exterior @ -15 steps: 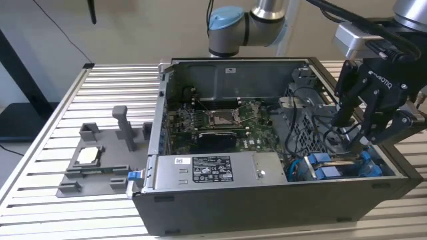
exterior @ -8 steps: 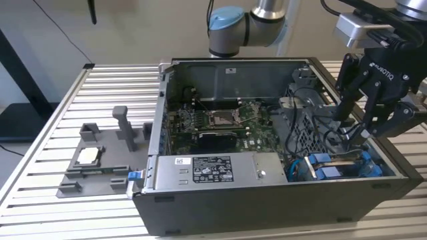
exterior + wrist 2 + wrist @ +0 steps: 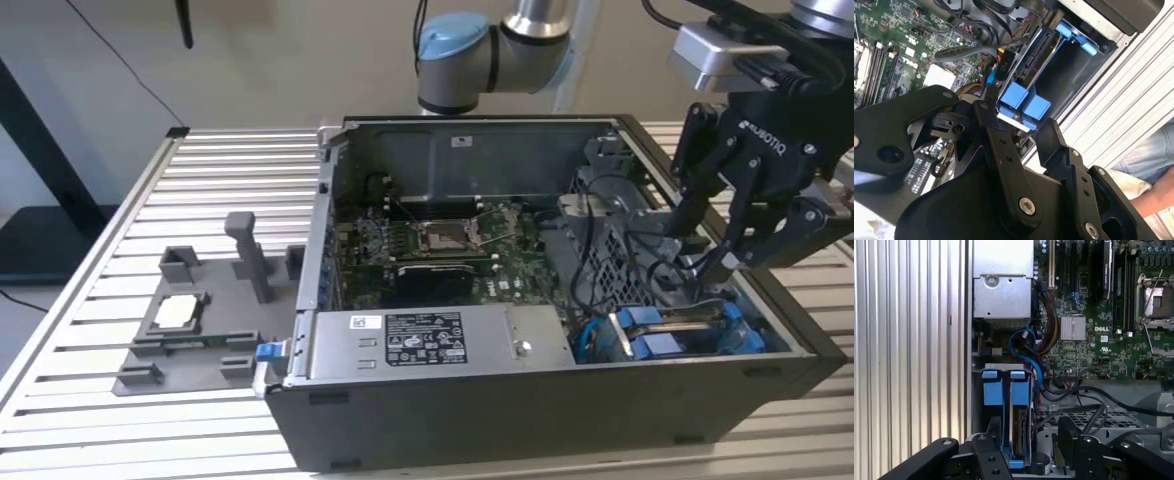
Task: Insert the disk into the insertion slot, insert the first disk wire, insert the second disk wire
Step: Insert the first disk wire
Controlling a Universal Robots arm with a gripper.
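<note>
The gripper (image 3: 1029,437) hangs with its fingers (image 3: 1068,435) apart, above the disk (image 3: 1020,427) and clamped on nothing. The disk stands on edge inside the insertion slot (image 3: 1004,367), its long axis running straight away from the fingers along the slot. Just beyond the slot a blue cable (image 3: 1026,342) loops. Farther off lies the motherboard (image 3: 1094,340).

In the first wrist view the end effector (image 3: 1029,426) hides part of the disk (image 3: 1019,435).
</note>
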